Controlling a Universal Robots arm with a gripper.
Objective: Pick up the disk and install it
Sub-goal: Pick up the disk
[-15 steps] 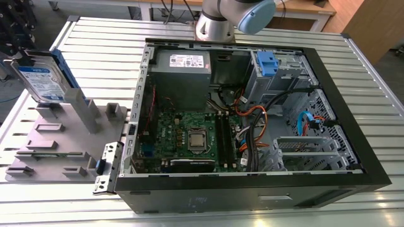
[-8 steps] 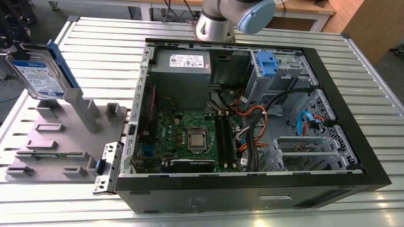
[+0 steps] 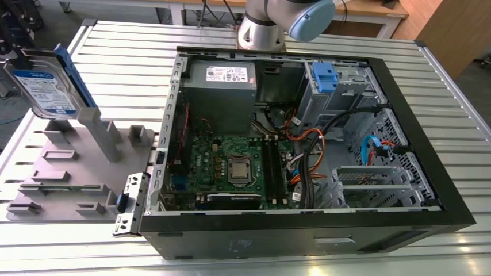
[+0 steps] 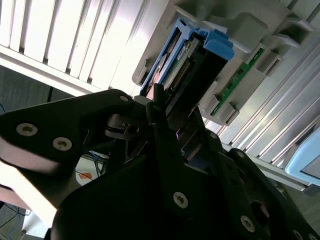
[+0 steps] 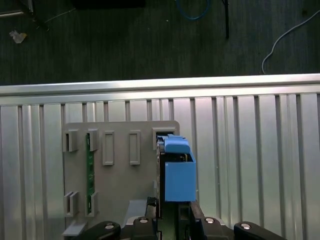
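The disk [image 3: 45,86] is a silver drive with a blue-and-white label and blue side rails. It stands on edge, slightly tilted, over the back of the grey parts fixture [image 3: 69,172] at the exterior view's left. In both wrist views I see it end on, as a blue rail block [image 5: 179,172] and a dark connector end [image 4: 200,55], over the fixture's slots [image 5: 115,190]. My gripper [image 4: 172,107] [image 5: 172,207] straddles the near end of the disk, and its black fingers look shut on the disk's sides.
The open computer case [image 3: 307,230] lies in the middle of the slatted metal table, with the grey power supply [image 3: 221,86] and a drive bay holding a blue clip [image 3: 323,77] at its back. A green memory stick [image 5: 90,165] sits in the fixture. The arm's base [image 3: 265,29] stands behind the case.
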